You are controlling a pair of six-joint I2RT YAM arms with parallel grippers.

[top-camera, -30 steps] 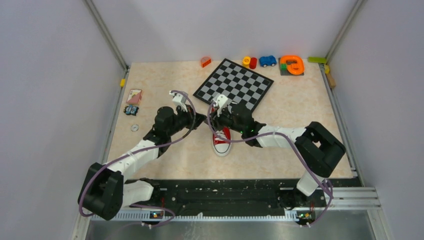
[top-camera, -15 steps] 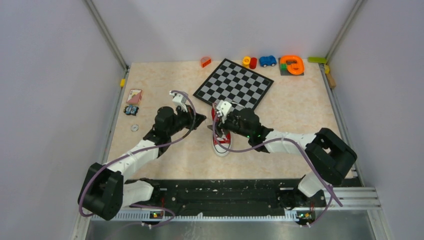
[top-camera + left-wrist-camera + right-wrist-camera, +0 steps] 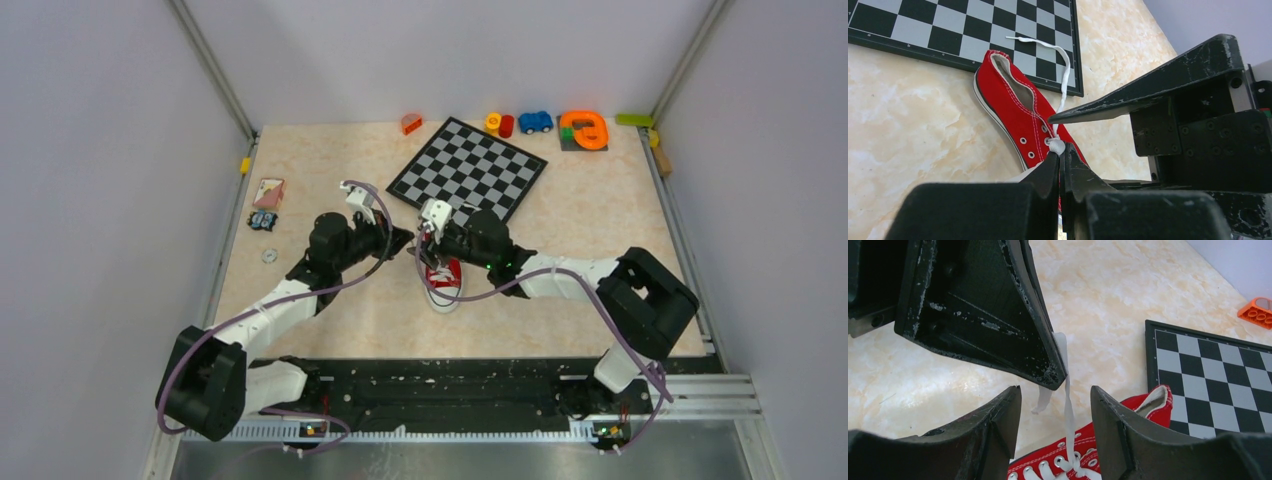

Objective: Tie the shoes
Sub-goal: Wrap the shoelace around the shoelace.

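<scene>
Black metal rail [image 3: 450, 385] runs along the near edge of the table, and both robot arms are bolted to it. The table top [image 3: 330, 320] is a pale peach sheet that looks like stone, with soft white swirls in it. The two arms reach in from the sides and meet near the middle.

The left gripper [image 3: 1060, 152] is squeezed tight on a white flat shoelace [image 3: 1064, 75]. It pinches the lace at its very tips, well above the eyelets. The right gripper [image 3: 1055, 395] is loose, with its two black fingers [image 3: 993, 435] spread wide apart. A strand of the lace hangs in the gap between them. I cannot see it touch either one.

Under the two grippers lies the red canvas sneaker [image 3: 443, 285] with a white toe cap. It rests flat on the table. Its toe points at the rail and its heel points away. The heel end sits right at the near edge of a black and white checked game board [image 3: 468, 170]. One loose end of the lace lies across the squares.

Over by the left wall are a small silver ring [image 3: 269, 256], a tiny blue and black thing [image 3: 263, 220] and a little picture card [image 3: 268, 192].

Along the far edge stand an orange brick [image 3: 411, 123], a yellow ring [image 3: 493, 121], a red cylinder [image 3: 507, 126], a blue toy car [image 3: 536, 121], an orange curved piece [image 3: 583, 130] and a green block [image 3: 633, 119].

Plain pale grey walls [image 3: 100, 200] close in three sides. Silver metal posts [image 3: 215, 70] run up the far corners.
</scene>
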